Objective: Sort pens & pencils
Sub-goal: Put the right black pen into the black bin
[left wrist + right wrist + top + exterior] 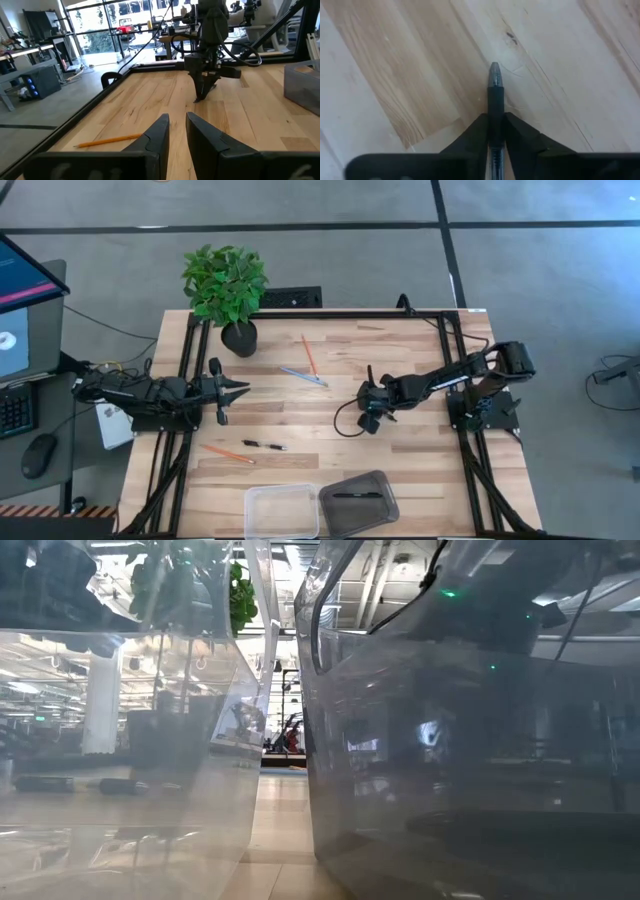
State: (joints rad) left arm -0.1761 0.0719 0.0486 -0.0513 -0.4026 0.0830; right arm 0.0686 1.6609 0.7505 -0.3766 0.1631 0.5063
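On the table's left: left gripper (238,390) hovers over the wood with its fingers (156,134) set narrowly apart and holding nothing.
Orange pencil, near front left: lies flat at (229,453), slanting across the boards, just in front of the left gripper and clearly nearer that arm.
Loose pen: a short black pen (263,445) lies just right of that orange pencil, long axis roughly across the table.
Clear tray: an empty-looking clear tray (281,512) sits at the front edge, touching or nearly touching the dark tray.
Dark tray: the dark tray (358,502) already holds one thin black stick, probably a pen.
Back-centre pencils: a blue-grey pencil (303,376) and a second orange pencil (310,356) lie together, tips close or crossing; which one cannot be told.
Right gripper: the right gripper (370,408) is clamped on a black pen (494,89), the pen's long axis running straight out between the fingers, tip over bare wood.
Deciding relation: the dark tray lies toward the front edge from the right gripper, well apart, so the carry likely goes forward.
Hidden: the low view is filled by the tray walls; the held pen is down at the table top.
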